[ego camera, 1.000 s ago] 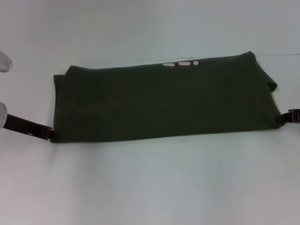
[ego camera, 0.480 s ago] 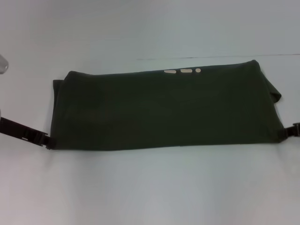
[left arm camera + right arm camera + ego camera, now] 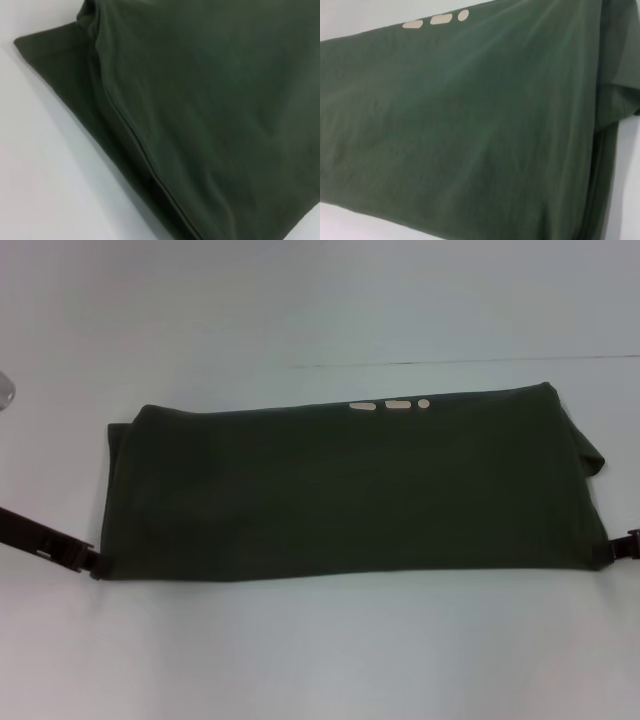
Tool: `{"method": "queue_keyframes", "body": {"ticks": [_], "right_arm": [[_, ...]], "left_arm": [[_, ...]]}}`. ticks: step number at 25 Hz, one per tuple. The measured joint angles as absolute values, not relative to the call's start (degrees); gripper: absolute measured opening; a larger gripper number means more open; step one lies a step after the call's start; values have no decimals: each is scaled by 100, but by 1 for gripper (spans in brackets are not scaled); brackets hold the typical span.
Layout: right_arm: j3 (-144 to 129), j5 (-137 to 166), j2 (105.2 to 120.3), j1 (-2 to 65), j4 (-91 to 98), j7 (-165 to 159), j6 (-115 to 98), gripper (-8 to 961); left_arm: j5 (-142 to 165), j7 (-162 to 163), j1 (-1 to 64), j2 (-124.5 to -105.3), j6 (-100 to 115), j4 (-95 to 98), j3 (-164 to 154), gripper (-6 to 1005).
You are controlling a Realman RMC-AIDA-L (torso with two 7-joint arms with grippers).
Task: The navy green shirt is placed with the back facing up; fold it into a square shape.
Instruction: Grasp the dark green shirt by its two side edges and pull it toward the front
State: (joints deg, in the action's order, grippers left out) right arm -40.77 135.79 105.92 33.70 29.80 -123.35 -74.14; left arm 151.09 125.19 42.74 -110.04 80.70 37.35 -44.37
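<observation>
The left gripper sits at the near left corner of the navy green shirt, its dark body reaching in from the left edge of the head view. Its tips meet the cloth right at that corner and pinch the fabric. The right gripper is at the near right corner, mostly cut off by the frame's edge; only a small dark piece shows against the cloth, and its fingers pinch the fabric too.

Neither wrist view shows its own fingers. The left wrist view is filled by olive fabric with a folded seam running through it and one corner lying on the pale table. The right wrist view shows the broad folded panel, with layered edges stacked at one end.

The shirt lies flat on the table as a long band folded lengthwise, spanning between the two grippers. Along its far edge only slivers of cream lettering peek out; the rest is hidden under the fold. A sleeve sticks out at the far right end.
</observation>
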Motion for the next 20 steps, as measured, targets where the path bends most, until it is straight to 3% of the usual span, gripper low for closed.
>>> {"method": "queue_keyframes", "body": {"ticks": [20], "right_arm": [[-4087, 13606, 10618, 3321, 2969, -12322, -7664, 80]], "left_arm": [[15302, 12455, 4210, -10998, 8508, 3937, -4439, 39]]}}
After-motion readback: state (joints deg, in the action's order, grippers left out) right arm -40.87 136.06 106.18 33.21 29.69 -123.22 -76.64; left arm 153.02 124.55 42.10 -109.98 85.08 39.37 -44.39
